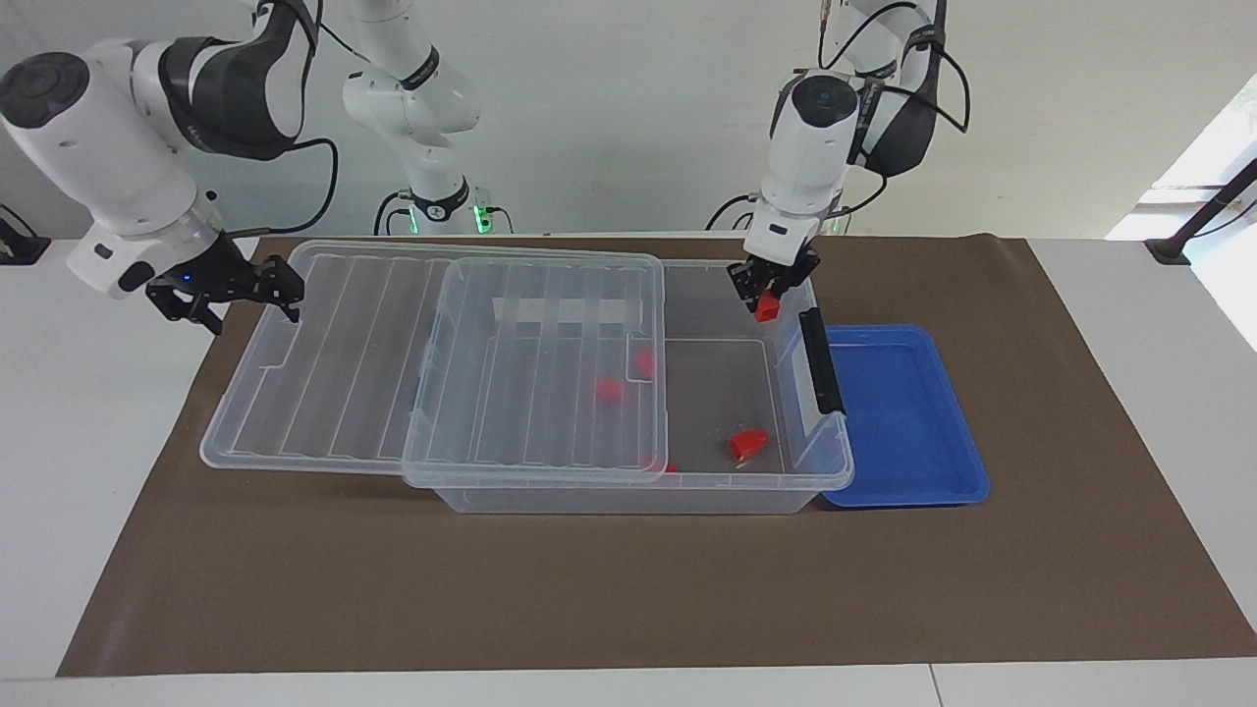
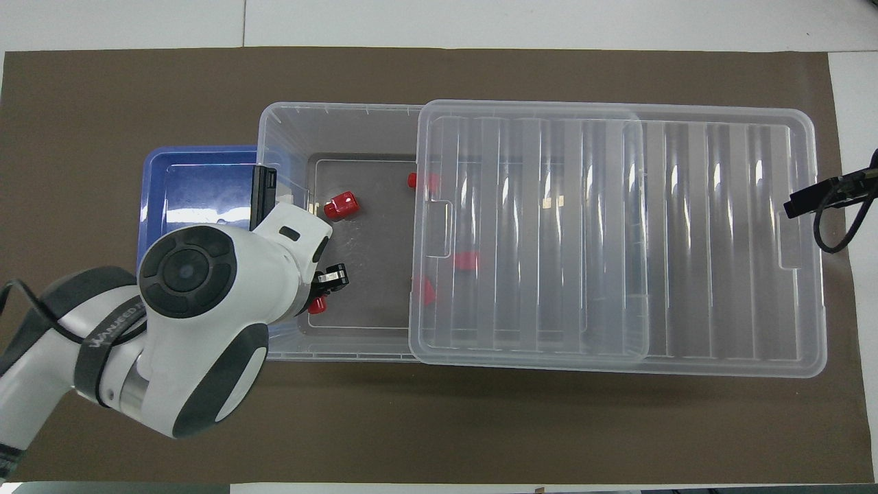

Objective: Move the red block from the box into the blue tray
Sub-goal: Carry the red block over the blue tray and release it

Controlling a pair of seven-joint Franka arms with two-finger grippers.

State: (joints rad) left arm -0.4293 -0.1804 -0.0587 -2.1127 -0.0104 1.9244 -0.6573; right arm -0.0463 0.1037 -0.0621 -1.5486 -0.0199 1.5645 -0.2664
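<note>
The clear box (image 1: pixel 628 496) stands mid-table with its ribbed lid (image 1: pixel 334 373) slid partway off toward the right arm's end. My left gripper (image 1: pixel 770 297) is shut on a red block (image 1: pixel 767 309) and holds it in the air over the box's uncovered end, by the black latch (image 1: pixel 821 361). In the overhead view the left gripper (image 2: pixel 324 288) hides most of that block (image 2: pixel 317 306). Another red block (image 1: pixel 748 444) lies on the open box floor, and three more (image 1: pixel 609 391) show under the lid. The blue tray (image 1: pixel 903 412) lies empty beside the box at the left arm's end. My right gripper (image 1: pixel 250 306) is open at the lid's outer end.
A brown mat (image 1: pixel 589 589) covers the table under everything. The lid (image 2: pixel 686 240) overhangs the box toward the right arm's end, close to the right gripper (image 2: pixel 816 194). The tray (image 2: pixel 199 178) touches the box's latch end.
</note>
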